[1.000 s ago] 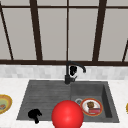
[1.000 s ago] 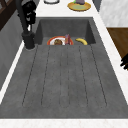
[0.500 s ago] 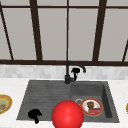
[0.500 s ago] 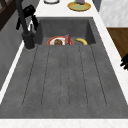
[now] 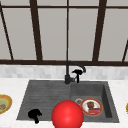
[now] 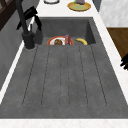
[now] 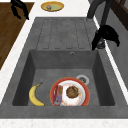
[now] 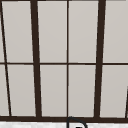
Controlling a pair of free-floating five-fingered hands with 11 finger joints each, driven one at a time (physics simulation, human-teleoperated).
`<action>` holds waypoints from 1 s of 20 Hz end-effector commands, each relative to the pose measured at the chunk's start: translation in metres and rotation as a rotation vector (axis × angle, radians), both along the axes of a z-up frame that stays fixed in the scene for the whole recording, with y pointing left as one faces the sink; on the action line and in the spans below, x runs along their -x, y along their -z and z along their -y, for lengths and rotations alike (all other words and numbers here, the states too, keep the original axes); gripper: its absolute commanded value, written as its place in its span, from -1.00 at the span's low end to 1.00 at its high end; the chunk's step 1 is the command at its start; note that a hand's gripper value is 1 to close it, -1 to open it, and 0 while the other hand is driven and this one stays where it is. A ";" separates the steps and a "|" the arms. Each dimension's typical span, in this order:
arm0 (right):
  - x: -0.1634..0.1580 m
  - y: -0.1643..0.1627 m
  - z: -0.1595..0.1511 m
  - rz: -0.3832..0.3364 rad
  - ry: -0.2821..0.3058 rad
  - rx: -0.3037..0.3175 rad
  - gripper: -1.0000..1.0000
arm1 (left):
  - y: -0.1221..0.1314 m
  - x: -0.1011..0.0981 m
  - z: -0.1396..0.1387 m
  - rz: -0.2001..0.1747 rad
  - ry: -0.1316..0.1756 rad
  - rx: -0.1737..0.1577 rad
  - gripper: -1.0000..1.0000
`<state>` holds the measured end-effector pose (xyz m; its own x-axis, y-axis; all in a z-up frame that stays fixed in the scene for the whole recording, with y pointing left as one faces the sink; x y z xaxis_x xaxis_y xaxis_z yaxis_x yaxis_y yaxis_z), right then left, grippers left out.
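right hand drifting rightward and slightly downward beside the faucet, now hanging under its spout over the basin's back edge

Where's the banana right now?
The banana lies on the sink basin's floor, in the right side view just left of the red-rimmed plate, apart from both hands.

no readable text or labels

right robot hand raised, fingers drooping, left robot hand low, fingers curled
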<state>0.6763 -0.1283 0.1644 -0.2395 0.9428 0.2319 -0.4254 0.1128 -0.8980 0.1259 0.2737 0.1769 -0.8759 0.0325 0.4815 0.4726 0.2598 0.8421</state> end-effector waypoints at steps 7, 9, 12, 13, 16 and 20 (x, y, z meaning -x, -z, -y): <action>-0.006 0.002 -0.002 0.054 0.045 0.137 -1.00 | 0.000 0.000 0.000 0.000 0.000 0.000 0.00; -0.006 0.002 -0.002 0.051 0.043 0.146 -1.00 | 0.000 0.000 0.000 0.000 0.000 0.000 0.00; -0.002 0.002 -0.003 0.032 0.041 0.160 -1.00 | 0.000 0.000 0.000 0.000 0.000 0.000 0.00; 0.004 0.002 -0.004 0.040 0.037 0.165 -1.00 | 0.000 0.000 0.000 0.000 0.000 0.000 0.00; 0.016 0.001 0.008 0.040 0.028 0.177 -1.00 | 0.000 0.000 0.000 0.000 0.000 0.000 0.00; 0.037 0.010 -0.001 0.042 0.028 0.224 1.00 | 0.000 0.000 0.000 0.000 0.000 0.000 0.00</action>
<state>0.6552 -0.1304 0.1643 -0.2215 0.9699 0.1012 -0.3756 0.0109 -0.9267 0.1259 0.2737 0.1769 -0.8759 0.0325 0.4815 0.4726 0.2598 0.8421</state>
